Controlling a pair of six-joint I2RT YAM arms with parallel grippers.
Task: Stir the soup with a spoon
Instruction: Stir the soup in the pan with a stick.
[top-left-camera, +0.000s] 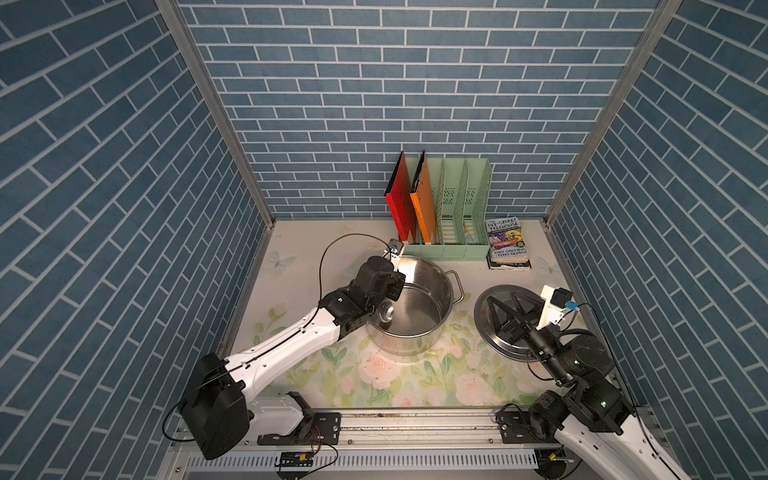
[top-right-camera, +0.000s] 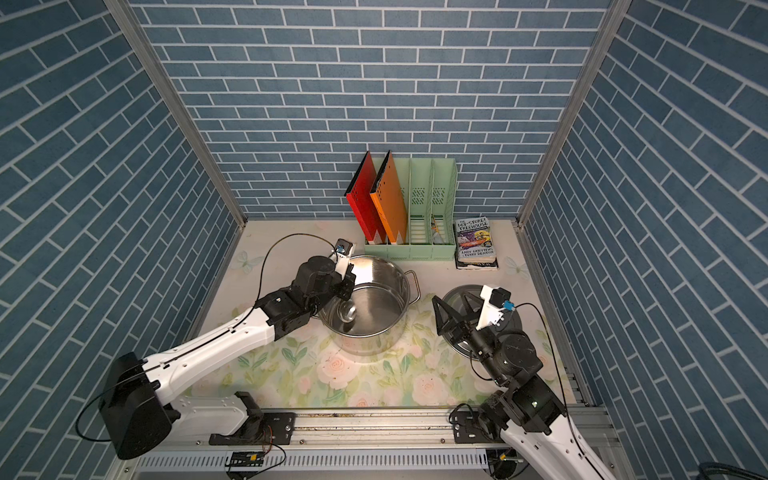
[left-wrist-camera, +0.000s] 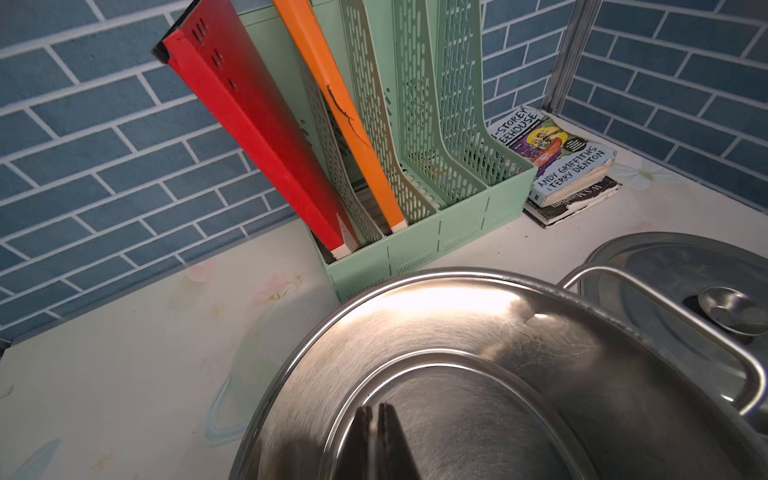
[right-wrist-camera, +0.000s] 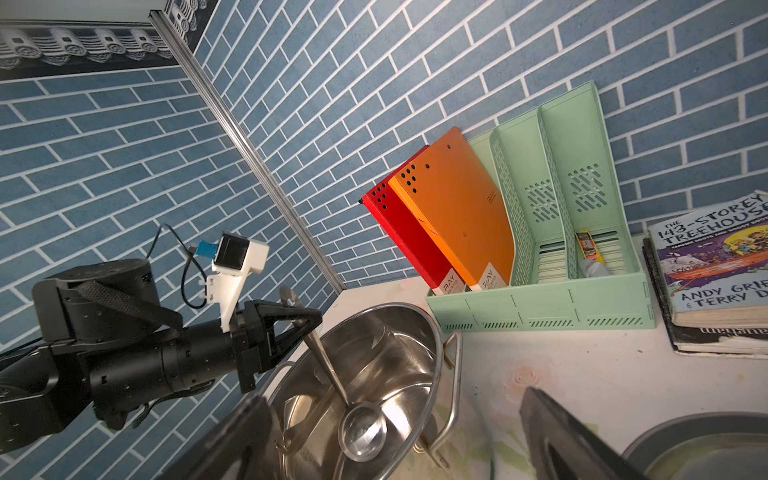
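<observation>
Pinched tight in the left gripper (right-wrist-camera: 305, 320) — the spoon (right-wrist-camera: 361, 432), bowl down inside the pot (top-left-camera: 415, 345) at centre frame; spread wide above the lid (top-left-camera: 481, 320), right of centre — the right gripper (top-left-camera: 503, 300).

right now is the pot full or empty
Empty. The pot shows its bare, shiny steel floor in both top views, with no liquid in it. Only the spoon dips inside.

A robot lab test booth, dressed up homey: blue brick-print wall panels (top-left-camera: 374, 104) on bare aluminium corner posts (top-left-camera: 217, 112), floral-printed tabletop (top-left-camera: 415, 374), and at six o'clock a slotted aluminium rail (top-left-camera: 415, 424) carrying two white-and-black robot arms (top-left-camera: 282, 345). Mint-green plastic file rack (top-left-camera: 457, 250) at twelve.
</observation>
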